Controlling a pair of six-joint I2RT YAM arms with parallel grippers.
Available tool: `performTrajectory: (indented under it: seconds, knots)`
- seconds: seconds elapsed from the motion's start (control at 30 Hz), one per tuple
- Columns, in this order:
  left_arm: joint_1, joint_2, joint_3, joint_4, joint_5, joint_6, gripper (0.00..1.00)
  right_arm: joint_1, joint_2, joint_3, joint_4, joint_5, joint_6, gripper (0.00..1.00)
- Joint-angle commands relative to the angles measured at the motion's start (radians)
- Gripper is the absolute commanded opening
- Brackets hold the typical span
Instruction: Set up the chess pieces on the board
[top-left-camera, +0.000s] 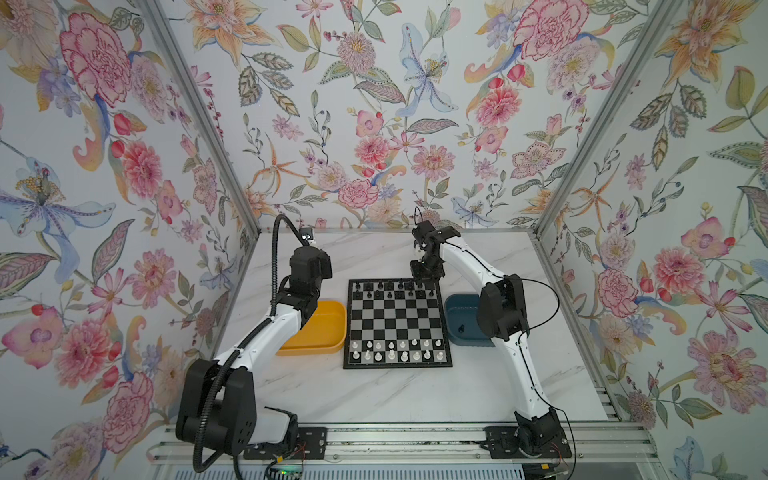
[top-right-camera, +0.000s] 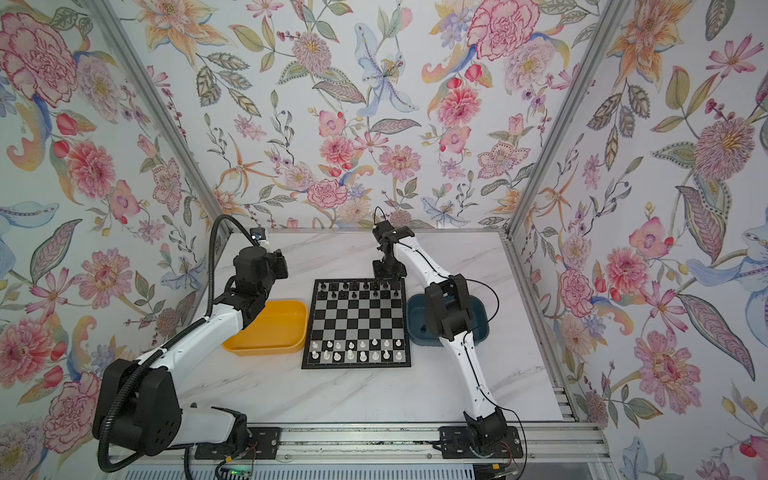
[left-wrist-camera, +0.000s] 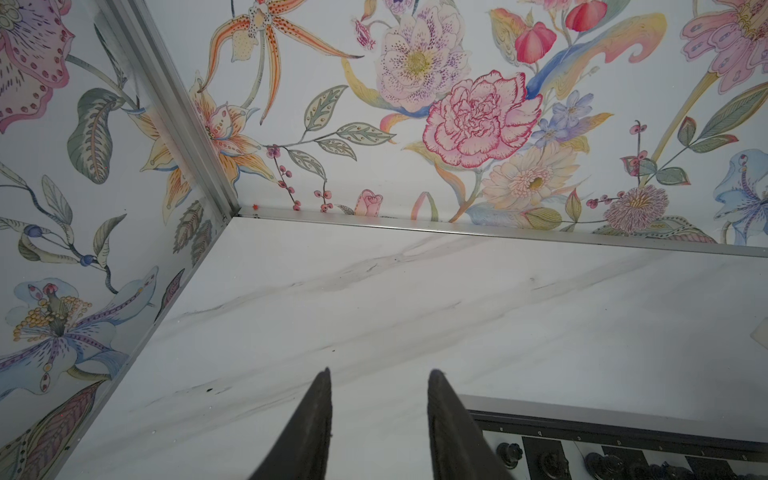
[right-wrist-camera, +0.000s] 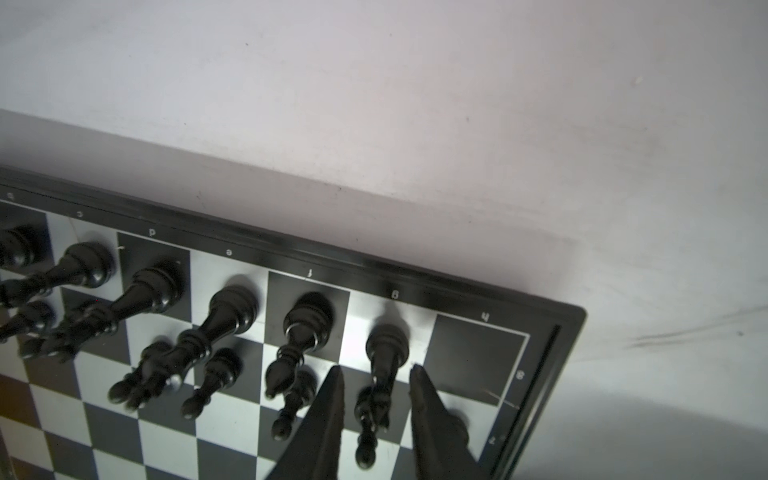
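Observation:
The board (top-left-camera: 397, 320) lies mid-table in both top views. Several black chess pieces (top-left-camera: 390, 289) fill its two far rows and white ones (top-left-camera: 397, 351) its two near rows. My right gripper (right-wrist-camera: 376, 370) hangs over the far right corner of the board (right-wrist-camera: 552, 332), also seen in a top view (top-right-camera: 388, 282). It is open, and a black piece (right-wrist-camera: 387, 340) stands upright on a light square between its fingers, with a gap on each side. My left gripper (left-wrist-camera: 380, 372) is open and empty above bare table, just off the board's far left corner (left-wrist-camera: 623, 430).
A yellow tray (top-left-camera: 328, 332) sits against the board's left edge, partly under my left arm. A dark blue tray (top-left-camera: 459, 309) on the right holds one black piece (top-left-camera: 460, 328) and is partly covered by my right arm. Floral walls close three sides.

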Motion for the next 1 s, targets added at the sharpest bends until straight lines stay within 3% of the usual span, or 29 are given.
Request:
performTrajectory:
  seconds: [0.0, 0.33, 0.5, 0.97]
  knots:
    - [0.014, 0.003, -0.014, 0.018, 0.023, -0.011, 0.4, -0.017, -0.062, 0.023, -0.021, 0.012, 0.006, 0.3]
    - [0.012, -0.017, -0.029, 0.05, 0.053, -0.02, 0.4, -0.047, -0.219, -0.034, -0.02, 0.058, -0.005, 0.32]
    - [0.012, -0.031, -0.046, 0.078, 0.065, -0.026, 0.41, -0.056, -0.338, -0.14, -0.016, 0.093, -0.008, 0.32]
    - [0.012, -0.007, -0.022, 0.074, 0.052, 0.006, 0.41, -0.104, -0.797, -0.799, 0.15, 0.135, 0.071, 0.34]
